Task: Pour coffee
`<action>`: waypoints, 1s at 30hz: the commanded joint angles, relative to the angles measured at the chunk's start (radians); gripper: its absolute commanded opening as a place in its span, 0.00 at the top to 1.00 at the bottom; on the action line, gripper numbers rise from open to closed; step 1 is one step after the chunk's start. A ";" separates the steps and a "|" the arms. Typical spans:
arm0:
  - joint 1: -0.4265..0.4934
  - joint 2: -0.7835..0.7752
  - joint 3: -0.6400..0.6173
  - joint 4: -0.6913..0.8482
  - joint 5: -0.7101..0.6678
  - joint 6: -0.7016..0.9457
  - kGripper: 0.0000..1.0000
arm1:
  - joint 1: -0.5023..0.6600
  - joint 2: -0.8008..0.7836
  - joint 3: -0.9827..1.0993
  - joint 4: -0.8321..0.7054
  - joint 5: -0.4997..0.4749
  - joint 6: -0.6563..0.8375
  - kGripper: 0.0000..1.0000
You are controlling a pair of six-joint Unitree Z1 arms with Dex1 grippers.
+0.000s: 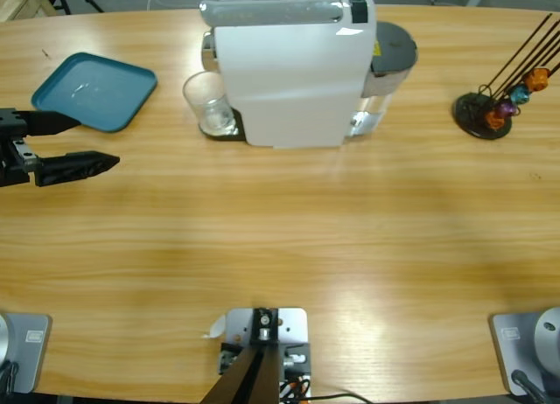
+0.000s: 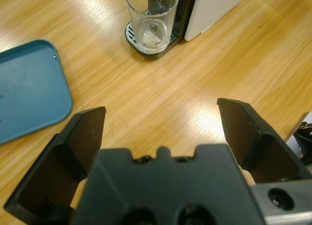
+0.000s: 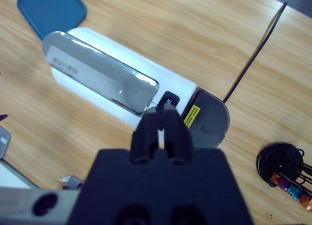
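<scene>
Coffee [image 2: 148,39]: none in glass [image 1: 208,102] under machine spout [image 1: 210,47]. Left tool [image 1: 83,142] wide, empty; right tool [image 3: 163,125] closed over machine [image 3: 112,84].

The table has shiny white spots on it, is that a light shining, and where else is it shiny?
Yes, likely lamp glare. In the left wrist view a bright patch sits on the table between the open left claw tips. In the high view a pale sheen crosses the wood below the coffee machine. In the right wrist view its silver lid reflects light.
</scene>
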 commanded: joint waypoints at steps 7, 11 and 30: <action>-0.013 -0.005 0.036 -0.003 0.010 0.010 0.00 | -0.008 0.099 0.009 0.012 -0.005 0.023 1.00; -0.013 -0.002 0.038 -0.004 0.011 0.010 0.00 | -0.008 0.102 0.010 0.019 0.003 0.028 1.00; -0.013 0.015 0.052 -0.018 0.006 0.009 0.00 | -0.008 0.122 0.059 0.026 0.007 0.031 1.00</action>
